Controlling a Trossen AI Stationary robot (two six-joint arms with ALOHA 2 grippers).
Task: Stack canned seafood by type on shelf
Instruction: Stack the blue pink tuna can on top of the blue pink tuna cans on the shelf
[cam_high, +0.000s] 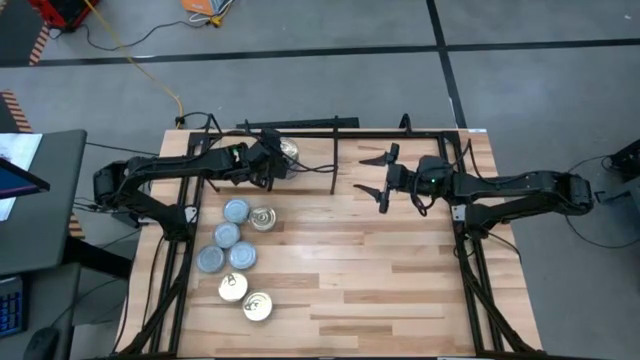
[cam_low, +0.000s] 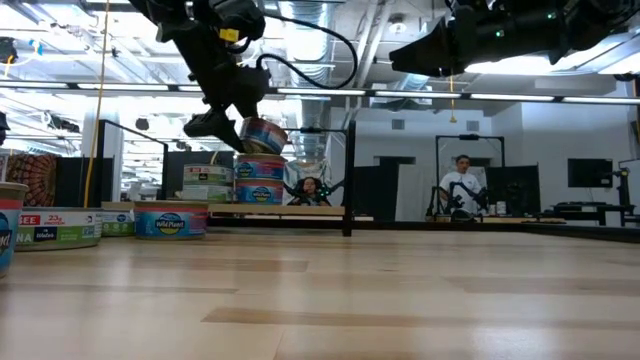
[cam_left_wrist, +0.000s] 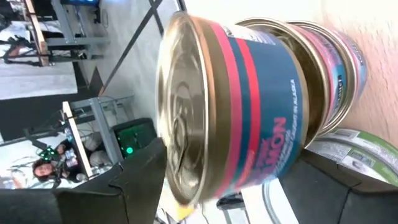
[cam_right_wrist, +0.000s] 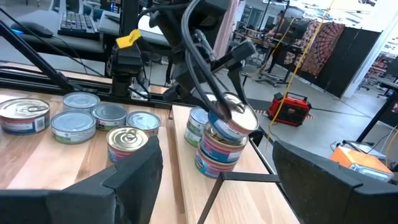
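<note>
My left gripper (cam_high: 276, 160) reaches over the shelf (cam_high: 312, 150) at the table's far left. Its fingers stand open on either side of a tin with a gold lid and a blue and red label (cam_left_wrist: 249, 106). That tin sits tilted on a stack of two tins (cam_low: 259, 180), its base on the stack's top tin. A lower stack with green labels (cam_low: 207, 183) stands beside it. Several loose tins (cam_high: 236, 250) lie on the table's left half. My right gripper (cam_high: 378, 174) hovers open and holds nothing, right of the shelf's divider rod (cam_high: 333, 150). My left gripper has one finger (cam_left_wrist: 127, 177) beside the tilted tin's gold lid (cam_left_wrist: 180, 124) and the other (cam_left_wrist: 348, 180) past its base. It comes slanting down from the table's left. Whether either finger touches the tin, I cannot tell.
The shelf's thin black frame (cam_high: 300, 132) runs along the far edge, with black uprights down both table sides. Bare wood (cam_high: 380, 270) covers the table's middle and right. Cables hang from the left arm near the stack (cam_right_wrist: 199, 56).
</note>
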